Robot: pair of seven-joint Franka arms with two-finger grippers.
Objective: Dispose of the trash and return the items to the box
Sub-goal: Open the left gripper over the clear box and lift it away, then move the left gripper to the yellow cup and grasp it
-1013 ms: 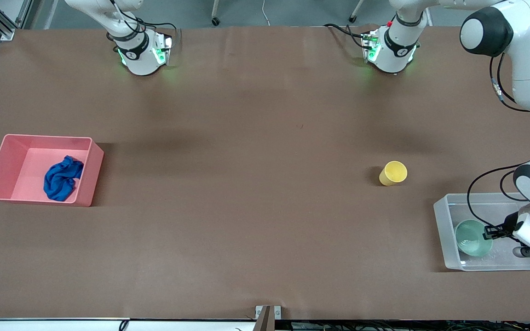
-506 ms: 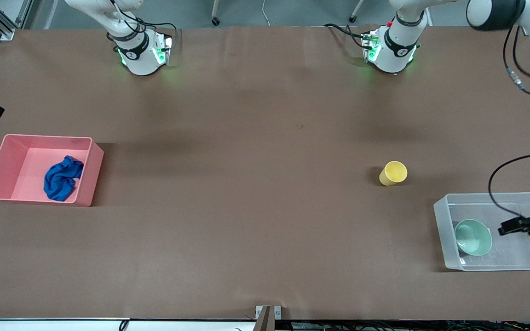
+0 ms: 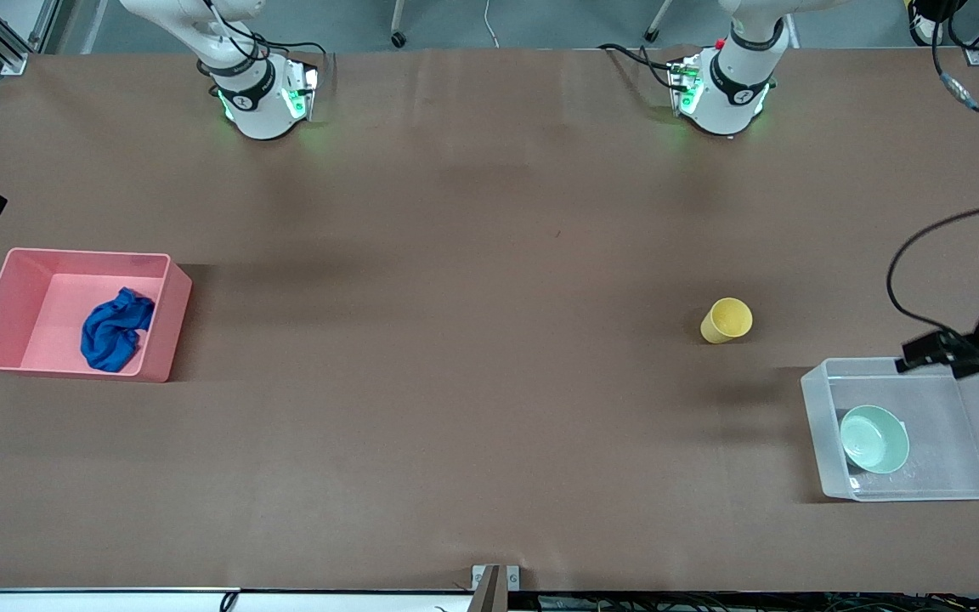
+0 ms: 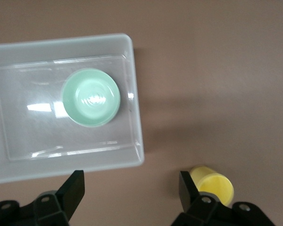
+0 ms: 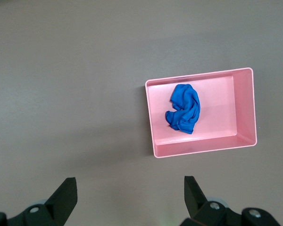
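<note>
The mint-green bowl [image 3: 874, 439] sits upright in the clear bin [image 3: 814, 408] at the left arm's end of the table. My left gripper [image 3: 925, 351] is open and empty, up in the air over the bin's edge farthest from the front camera. In the left wrist view its jaws [image 4: 131, 186] stand wide apart over bare table between the bin [image 4: 137, 141], with the bowl [image 4: 90, 97] in it, and the yellow cup [image 4: 213, 184]. The yellow cup [image 3: 726, 320] is on the table, farther from the front camera than the bin. The blue rag [image 3: 116, 331] lies in the pink bin [image 3: 168, 327]. My right gripper [image 5: 131, 188] is open and empty, high over bare table beside the pink bin [image 5: 203, 149] holding the rag [image 5: 183, 108].
The brown table [image 3: 472, 340] is bare between the two bins except for the yellow cup. The arm bases [image 3: 260, 93] stand along its edge farthest from the front camera. Black cables [image 3: 906, 280] hang from the left arm above the clear bin.
My left gripper was down at the bowl's rim inside the clear bin. It has let go, risen out and moved over the bin's far edge. The bowl stays in the bin.
</note>
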